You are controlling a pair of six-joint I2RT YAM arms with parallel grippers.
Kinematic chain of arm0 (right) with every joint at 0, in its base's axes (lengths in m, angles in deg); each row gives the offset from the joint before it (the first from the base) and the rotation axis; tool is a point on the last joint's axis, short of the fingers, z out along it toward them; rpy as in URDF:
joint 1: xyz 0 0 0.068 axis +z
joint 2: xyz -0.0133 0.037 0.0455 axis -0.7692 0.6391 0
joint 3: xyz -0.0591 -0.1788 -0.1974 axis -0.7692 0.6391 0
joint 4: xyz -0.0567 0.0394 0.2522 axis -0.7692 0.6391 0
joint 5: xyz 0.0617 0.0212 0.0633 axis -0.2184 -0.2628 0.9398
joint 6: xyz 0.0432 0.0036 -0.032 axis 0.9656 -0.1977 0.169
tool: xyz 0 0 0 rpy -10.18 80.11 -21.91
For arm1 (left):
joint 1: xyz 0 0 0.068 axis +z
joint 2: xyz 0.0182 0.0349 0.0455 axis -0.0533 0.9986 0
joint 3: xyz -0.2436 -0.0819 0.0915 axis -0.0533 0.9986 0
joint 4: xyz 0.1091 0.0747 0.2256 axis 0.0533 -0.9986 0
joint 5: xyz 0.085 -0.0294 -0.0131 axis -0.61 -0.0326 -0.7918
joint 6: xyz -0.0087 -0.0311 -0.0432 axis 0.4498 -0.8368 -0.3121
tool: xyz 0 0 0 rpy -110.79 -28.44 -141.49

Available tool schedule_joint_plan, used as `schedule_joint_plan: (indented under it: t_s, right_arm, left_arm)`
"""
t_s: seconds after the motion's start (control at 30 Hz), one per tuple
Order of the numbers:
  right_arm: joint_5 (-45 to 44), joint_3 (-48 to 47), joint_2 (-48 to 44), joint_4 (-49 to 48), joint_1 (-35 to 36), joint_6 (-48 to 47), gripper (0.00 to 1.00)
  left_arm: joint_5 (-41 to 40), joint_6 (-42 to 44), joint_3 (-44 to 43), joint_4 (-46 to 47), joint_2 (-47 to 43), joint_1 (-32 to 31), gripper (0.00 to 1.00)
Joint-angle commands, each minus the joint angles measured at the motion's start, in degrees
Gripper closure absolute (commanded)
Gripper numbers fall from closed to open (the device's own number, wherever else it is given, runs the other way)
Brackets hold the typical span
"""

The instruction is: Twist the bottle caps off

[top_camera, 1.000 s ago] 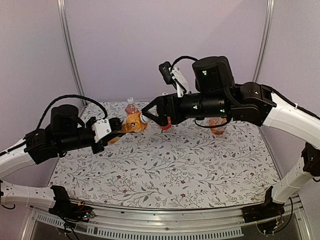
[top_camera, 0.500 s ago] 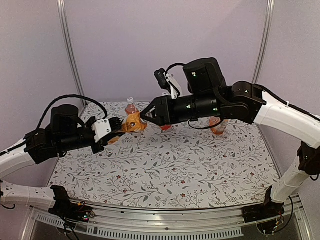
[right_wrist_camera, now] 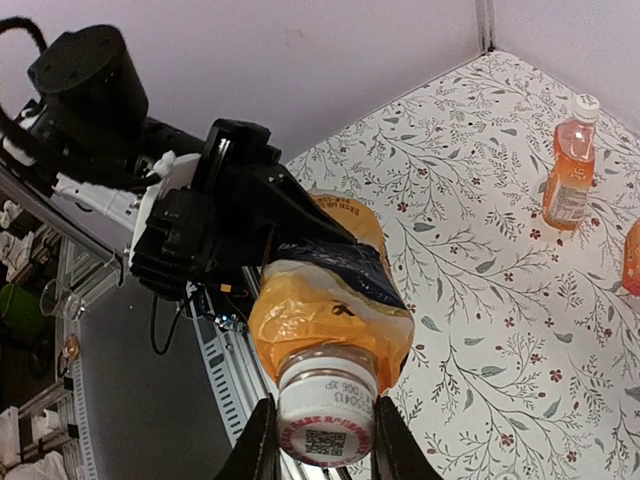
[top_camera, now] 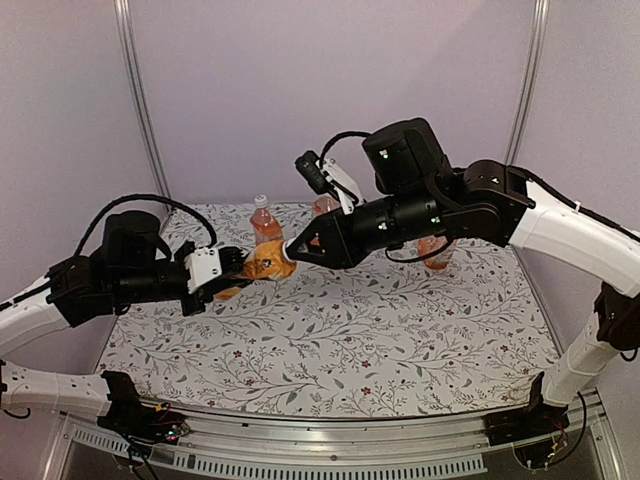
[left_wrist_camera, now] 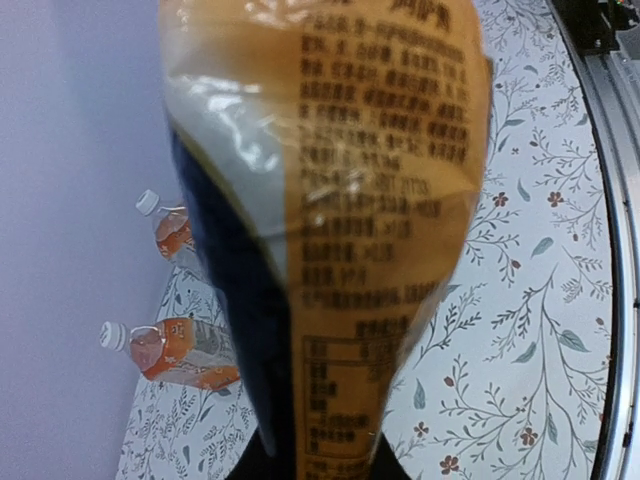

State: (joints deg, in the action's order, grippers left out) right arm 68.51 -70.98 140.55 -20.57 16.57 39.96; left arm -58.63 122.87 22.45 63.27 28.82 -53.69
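Left tool [top_camera: 228, 270] is clamped round the body of the orange-labelled bottle [top_camera: 265, 262], holding it on its side above the worktop [top_camera: 400, 340] so the neck points straight at the other arm. Right tool [right_wrist_camera: 322, 442] pinches the white cap [right_wrist_camera: 327, 405] from both sides, looking ready to twist while the left braces the bottle against turning.

The orange label [left_wrist_camera: 390, 150] on the bottle [right_wrist_camera: 330, 310] is showing rows of small dark print, too fine to read. Its white cap [right_wrist_camera: 328, 405] is carrying a QR code beside a blurred line of characters.
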Motion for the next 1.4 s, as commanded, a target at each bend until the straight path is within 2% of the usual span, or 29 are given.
schedule_joint_plan:
  t_s: [0.0,0.13,0.4,0.6,0.77,0.8,0.83,0.9,0.93,1.03,1.23,1.3,1.37]
  right_arm:
    - [2.1,1.8,-3.0,7.0,3.1,-25.6,1.00]
    - [1.1,4.2,-6.5,10.2,4.0,-39.2,1.00]
    - [-2.9,6.5,-9.5,13.3,6.7,-59.3,1.00]
    - [-4.4,5.8,-8.0,13.7,7.3,-66.8,1.00]
    - [-3.5,3.7,-5.4,13.6,7.3,-66.6,0.99]
    - [-3.5,4.3,-5.4,12.8,7.3,-66.0,0.91]
    - [-3.9,4.9,-5.7,11.7,7.3,-65.3,0.71]
    - [-5.8,6.0,-6.4,8.9,7.3,-62.4,0.21]
    - [-7.4,6.4,-6.6,7.2,7.3,-59.9,0.04]
    - [-12.2,7.1,-8.1,4.3,7.3,-52.0,0.01]
    - [-12.2,11.7,-11.8,-7.0,7.2,-35.2,0.01]
    - [-12.5,12.5,-11.5,-11.9,6.6,-27.4,0.01]
    - [-12.4,10.5,-9.8,-12.9,5.2,-14.5,0.04]
  left_arm:
    - [16.0,0.7,-3.8,-14.5,-0.1,-0.2,1.00]
    - [23.9,-1.1,-4.4,-19.4,0.3,-0.3,1.00]
    - [27.1,-4.0,-3.9,-19.7,0.8,-0.8,1.00]
    - [27.1,-3.8,-2.2,-18.0,-0.2,-1.8,1.00]
    - [23.7,-5.9,-2.0,-13.4,-0.3,-2.6,1.00]
    - [22.8,-6.0,-2.0,-13.0,-0.4,-2.5,1.00]
    - [21.8,-6.2,-1.8,-12.5,-0.5,-2.5,1.00]
    - [19.6,-6.5,-1.2,-11.2,-0.9,-2.5,1.00]
    - [18.4,-6.8,-0.9,-10.3,-1.1,-2.5,1.00]
    - [13.8,-7.4,-0.5,-7.7,-1.1,-2.5,1.00]
    - [4.0,-5.1,1.2,-0.4,-1.3,-2.4,1.00]
    - [1.7,-4.7,1.9,1.5,-1.4,-2.4,1.00]
    - [-0.2,-4.4,2.6,3.3,-1.7,-2.4,1.00]
